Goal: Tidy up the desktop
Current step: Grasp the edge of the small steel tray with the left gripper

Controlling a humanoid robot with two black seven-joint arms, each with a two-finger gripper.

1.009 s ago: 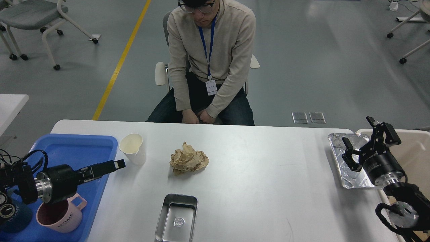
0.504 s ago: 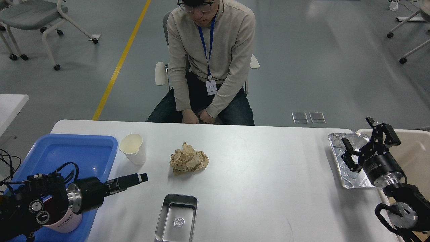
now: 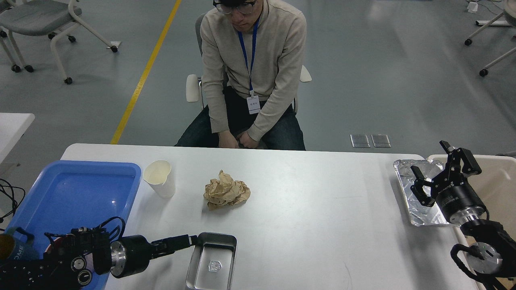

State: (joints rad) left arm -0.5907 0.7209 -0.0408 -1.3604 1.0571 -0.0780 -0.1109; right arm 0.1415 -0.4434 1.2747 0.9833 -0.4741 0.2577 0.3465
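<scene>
The desktop (image 3: pixel 322 225) is a wide white top with rounded corners and a faint gloss, filling the lower half of the frame. Nearest, at the bottom centre, lies a shallow steel tray (image 3: pixel 211 262); the left gripper (image 3: pixel 192 240) reaches in low from the lower left, its tip at that tray's far-left corner, its fingers open. At the left edge rests a blue tray (image 3: pixel 72 189). At the right the right gripper (image 3: pixel 433 167) hovers with fingers spread, holding nothing, above a foil tray (image 3: pixel 407 169) beside a beige bin (image 3: pixel 500 177). Further up stand a paper cup (image 3: pixel 160 178) and a crumpled brown paper ball (image 3: pixel 226 195). A seated man (image 3: pixel 252 72) is beyond the far edge.
</scene>
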